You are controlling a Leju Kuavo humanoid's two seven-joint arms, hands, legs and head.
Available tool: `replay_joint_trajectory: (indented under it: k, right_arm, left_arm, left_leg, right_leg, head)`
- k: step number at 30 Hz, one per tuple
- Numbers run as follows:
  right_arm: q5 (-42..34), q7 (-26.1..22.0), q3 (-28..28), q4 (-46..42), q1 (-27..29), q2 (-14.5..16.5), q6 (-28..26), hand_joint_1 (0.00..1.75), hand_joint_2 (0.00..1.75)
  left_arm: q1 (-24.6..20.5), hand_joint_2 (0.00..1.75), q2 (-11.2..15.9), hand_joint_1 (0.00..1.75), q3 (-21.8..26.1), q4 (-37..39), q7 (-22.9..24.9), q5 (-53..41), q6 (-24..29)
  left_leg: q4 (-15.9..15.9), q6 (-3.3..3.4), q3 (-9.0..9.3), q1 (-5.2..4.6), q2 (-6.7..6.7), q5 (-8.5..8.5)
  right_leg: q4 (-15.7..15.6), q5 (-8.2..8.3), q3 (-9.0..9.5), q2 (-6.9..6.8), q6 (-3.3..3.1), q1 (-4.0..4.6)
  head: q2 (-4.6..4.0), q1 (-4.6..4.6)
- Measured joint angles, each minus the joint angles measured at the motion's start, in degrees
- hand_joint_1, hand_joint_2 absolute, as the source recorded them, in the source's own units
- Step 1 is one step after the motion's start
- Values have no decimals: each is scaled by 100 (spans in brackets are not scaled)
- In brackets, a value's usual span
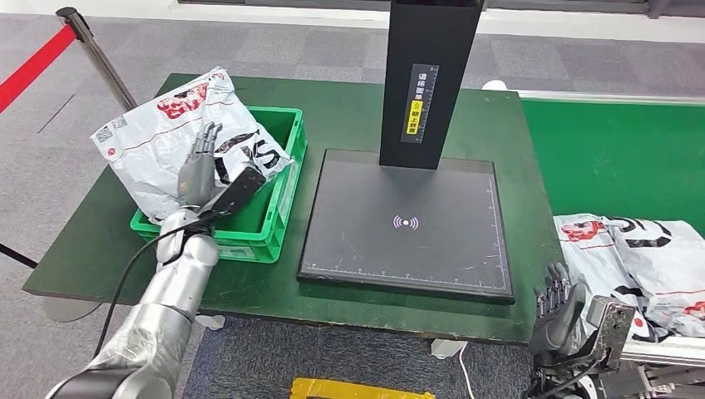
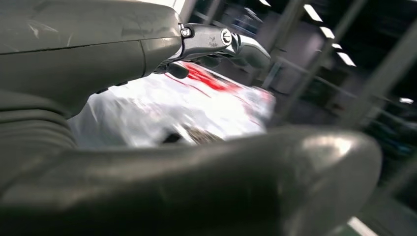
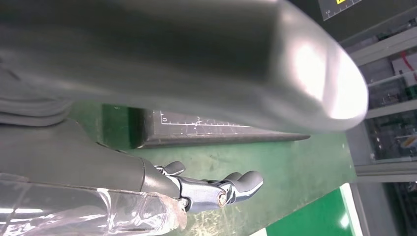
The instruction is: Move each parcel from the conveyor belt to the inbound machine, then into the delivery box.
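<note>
Head view, left to right: a red barrier tape [image 1: 33,66] on a post stands off the table's far left corner. On the green table [image 1: 100,249] sits a green crate [image 1: 278,212], the delivery box by my reading. A white parcel [image 1: 158,141] lies slumped over the crate's left rim, half in and half spilling out toward the table edge, so the drop looks unfinished or just made. The left hand [image 1: 204,170] is raised over the crate with fingers spread against the parcel; it is open and does not grip the bag. The parcel probably needs a push right to drop inside the crate's walls; open room there is the crate's right half. Next right, just beside the crate, is the black scanner pad [image 1: 407,220] with its dark post [image 1: 428,75], bare on top, likely the inbound machine. Right of the table runs the green belt [image 1: 615,158], with more parcels [image 1: 640,258] piled at its near end. The right hand [image 1: 559,312] hangs low beside that pile, above the table's front right corner, fingers apart and holding nothing. It has free space between table corner and pile to move.
</note>
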Motion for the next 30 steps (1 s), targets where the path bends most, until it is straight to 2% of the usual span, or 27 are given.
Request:
replay_joint_trajectory:
  k: [5, 12, 16, 20, 22, 26, 30]
  right_arm:
    - [16, -2, -1, 0, 26, 24, 15, 0, 0]
    - [31, -9, -67, 0, 36, 32, 20, 0, 0]
    - [29, -32, -77, 2, 47, 32, -10, 0, 0]
    - [-10, -36, -79, 16, 49, 32, -37, 0, 0]
    - [-68, -41, -79, 25, 51, 32, -69, 0, 0]
    - [-180, -126, -79, 79, 37, 30, -187, 0, 0]
    - [-209, -241, -79, 160, -12, 30, -395, 0, 0]
  left_arm:
    - [343, 0, -145, 0, -575, -735, 122, 317, -34]
    - [485, 0, -155, 0, -869, -1082, 213, 287, 45]
    - [708, 0, -162, 0, -1070, -1253, 349, 254, 60]
    - [920, 175, -170, 0, -1224, -1405, 332, 404, 38]
    - [1072, 175, -191, 0, -1314, -1541, 41, 897, -185]
    - [1404, 175, -340, 0, -1545, -1743, -860, 2310, -825]
    - [1579, 175, -599, 0, -1896, -1781, -928, 2470, -915]
  left_leg:
    - [0, -3, 1, 1, 8, -3]
    - [0, -7, 1, 11, 7, -1]
    - [0, -6, 1, 10, 8, -1]
    - [0, -6, 0, 9, 8, -3]
    - [0, -6, 1, 9, 8, -4]
    - [0, -6, 0, 9, 7, -6]
    - [0, -1, -1, 7, 5, -9]
  right_leg:
    - [-1, -1, -4, 4, 0, 6]
    - [1, -1, -2, 4, -1, 13]
    - [0, -1, -2, 8, -1, 10]
    - [-1, -1, -2, 7, -1, 10]
    - [-2, -1, -2, 7, 0, 9]
    - [-4, -2, -2, 6, 0, 9]
    - [-5, -3, 1, 1, 2, 8]
  head:
    - [0, -3]
    - [0, -2]
    - [0, -1]
    - [0, -2]
    - [0, -2]
    - [0, -1]
    - [0, -2]
